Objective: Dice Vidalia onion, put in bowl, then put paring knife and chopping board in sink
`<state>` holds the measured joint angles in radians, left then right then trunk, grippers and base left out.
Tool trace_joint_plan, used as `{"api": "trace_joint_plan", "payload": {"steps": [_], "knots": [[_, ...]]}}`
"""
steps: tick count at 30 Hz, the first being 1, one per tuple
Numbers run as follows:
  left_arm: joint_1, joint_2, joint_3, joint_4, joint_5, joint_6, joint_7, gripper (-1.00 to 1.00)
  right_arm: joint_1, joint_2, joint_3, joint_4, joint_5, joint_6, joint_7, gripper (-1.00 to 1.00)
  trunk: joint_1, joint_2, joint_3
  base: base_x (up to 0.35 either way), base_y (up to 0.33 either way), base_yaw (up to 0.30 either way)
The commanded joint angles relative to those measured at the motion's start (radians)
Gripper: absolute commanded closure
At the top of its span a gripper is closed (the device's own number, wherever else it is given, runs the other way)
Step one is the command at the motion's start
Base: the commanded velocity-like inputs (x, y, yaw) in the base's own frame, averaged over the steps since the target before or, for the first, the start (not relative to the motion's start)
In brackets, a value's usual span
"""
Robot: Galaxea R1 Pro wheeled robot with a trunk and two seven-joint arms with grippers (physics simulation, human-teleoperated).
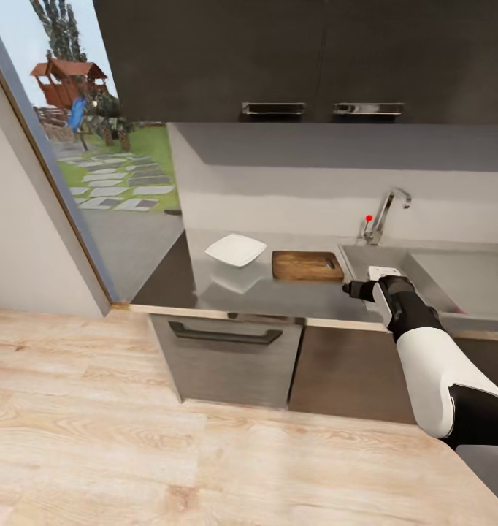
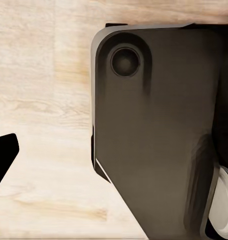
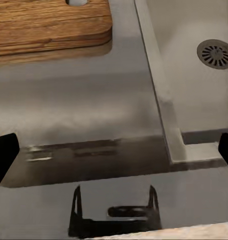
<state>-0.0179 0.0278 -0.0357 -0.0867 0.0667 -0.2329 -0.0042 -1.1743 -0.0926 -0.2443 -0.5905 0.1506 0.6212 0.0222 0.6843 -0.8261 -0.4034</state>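
The right arm (image 1: pixel 431 365) is the nearest thing in the head view; it reaches forward over the front edge of the worktop (image 1: pixel 278 296), and its hand (image 1: pixel 380 277) hangs just beside the near left corner of the sink (image 1: pixel 453 274). In the right wrist view the two fingertips (image 3: pixel 4 155) stand far apart at the picture's edges, so this hand is spread and holds nothing. The chopping board (image 1: pixel 307 265) lies on the worktop between the white bowl (image 1: pixel 236 250) and the sink. I see no onion and no knife; the basin around the drain (image 3: pixel 214 54) looks bare. I think the task is at its beginning, the reach for the onion. The next move probably needs the hand further over the basin. For the left hand, I cannot tell its state.
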Motion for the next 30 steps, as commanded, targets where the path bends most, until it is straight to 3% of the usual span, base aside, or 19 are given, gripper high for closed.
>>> {"api": "trace_joint_plan", "payload": {"steps": [1,9,30], "knots": [[-0.001,0.000,-0.004,0.001,0.007,-0.003,0.000,-1.00,-0.001,0.001,-0.003,-0.001,0.007,0.005,0.002,-1.00,-0.001,-0.001,-0.001,-0.334,0.000,0.000],[-0.001,0.000,-0.004,0.001,0.006,-0.003,0.000,-1.00,-0.001,0.002,-0.003,0.004,0.007,0.005,0.001,-1.00,-0.001,-0.001,-0.001,-0.303,-0.037,0.000],[-0.001,-0.011,-0.005,0.001,0.005,-0.003,0.005,-1.00,-0.001,0.002,-0.003,0.012,0.007,-0.009,-0.002,-1.00,-0.001,-0.001,-0.001,-0.248,-0.194,0.000]]}}
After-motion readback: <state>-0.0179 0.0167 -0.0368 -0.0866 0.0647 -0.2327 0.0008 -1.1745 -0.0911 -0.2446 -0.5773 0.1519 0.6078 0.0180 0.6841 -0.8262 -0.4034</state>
